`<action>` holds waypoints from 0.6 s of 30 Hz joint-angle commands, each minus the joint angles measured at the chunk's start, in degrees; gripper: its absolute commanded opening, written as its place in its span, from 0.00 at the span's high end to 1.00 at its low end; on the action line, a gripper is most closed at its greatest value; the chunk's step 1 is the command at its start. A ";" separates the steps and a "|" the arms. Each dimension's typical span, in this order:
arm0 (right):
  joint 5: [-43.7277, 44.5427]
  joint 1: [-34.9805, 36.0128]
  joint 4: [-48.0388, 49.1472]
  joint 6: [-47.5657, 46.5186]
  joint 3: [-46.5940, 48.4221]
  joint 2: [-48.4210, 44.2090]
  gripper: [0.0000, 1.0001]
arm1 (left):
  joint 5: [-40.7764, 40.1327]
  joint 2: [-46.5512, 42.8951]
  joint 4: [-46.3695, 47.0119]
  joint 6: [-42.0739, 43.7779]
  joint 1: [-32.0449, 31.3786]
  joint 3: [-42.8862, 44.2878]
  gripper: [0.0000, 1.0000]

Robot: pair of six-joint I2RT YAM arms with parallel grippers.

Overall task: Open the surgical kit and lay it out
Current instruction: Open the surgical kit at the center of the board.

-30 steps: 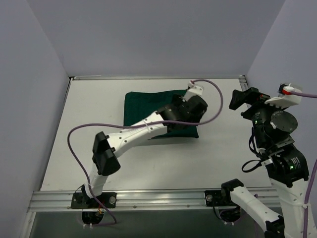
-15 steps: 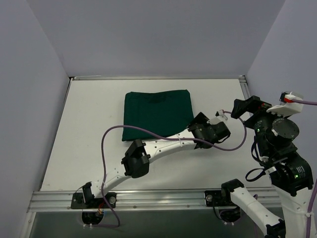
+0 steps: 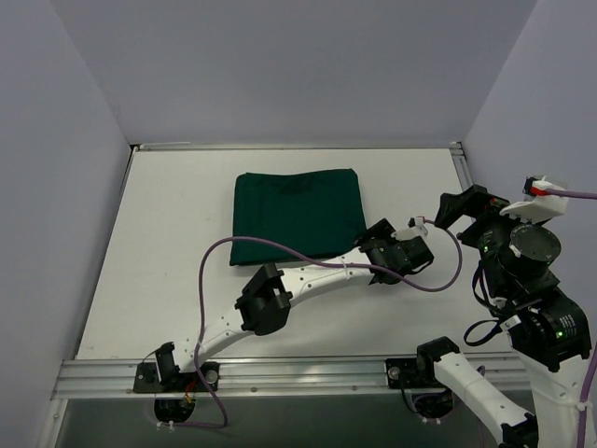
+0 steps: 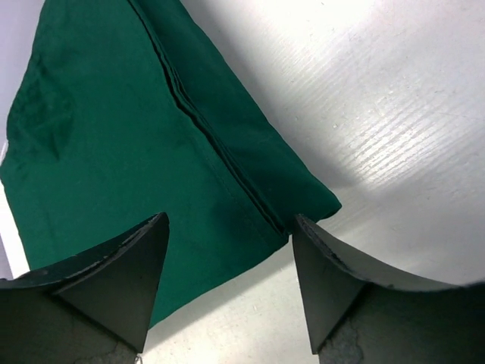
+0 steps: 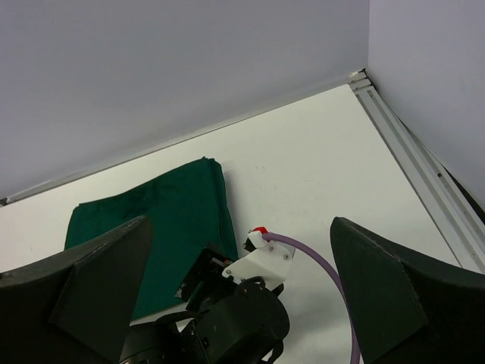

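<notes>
The surgical kit shows only as a folded dark green cloth wrap (image 3: pixel 297 215), lying flat at the middle back of the table. The mesh tray, instruments and packets are hidden. My left gripper (image 3: pixel 371 237) is low at the wrap's near right corner, open and empty. In the left wrist view the wrap (image 4: pixel 129 144) fills the upper left, and its layered edge and corner lie just ahead of the gap of my left gripper (image 4: pixel 229 220). My right gripper (image 3: pixel 450 209) is raised at the right, wide open and empty. The right wrist view looks down past my right gripper (image 5: pixel 239 227) on the wrap (image 5: pixel 151 220).
Bare white table (image 3: pixel 168 299) surrounds the wrap. A metal rail (image 3: pixel 459 161) runs along the table's right edge, and grey walls close in the back and sides. The left arm's purple cable (image 3: pixel 438 280) loops over the table between the two arms.
My left gripper has come off the top of the wrap, swung right and down, and now sits at the wrap's near right corner. The right arm has shifted only slightly.
</notes>
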 commanded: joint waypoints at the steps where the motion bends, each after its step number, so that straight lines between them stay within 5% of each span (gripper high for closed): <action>1: 0.89 -0.40 0.55 -0.30 -0.18 -0.42 0.00 | -2.71 0.74 2.77 2.18 -0.34 2.62 0.26; 11: 0.80 -0.40 0.73 -0.91 -0.62 -0.50 0.00 | -3.41 1.53 4.35 3.67 -0.26 2.62 0.41; 18: 1.50 -0.40 0.64 -1.44 -0.53 -0.76 0.00 | -3.68 1.36 4.97 4.47 -0.26 2.71 0.68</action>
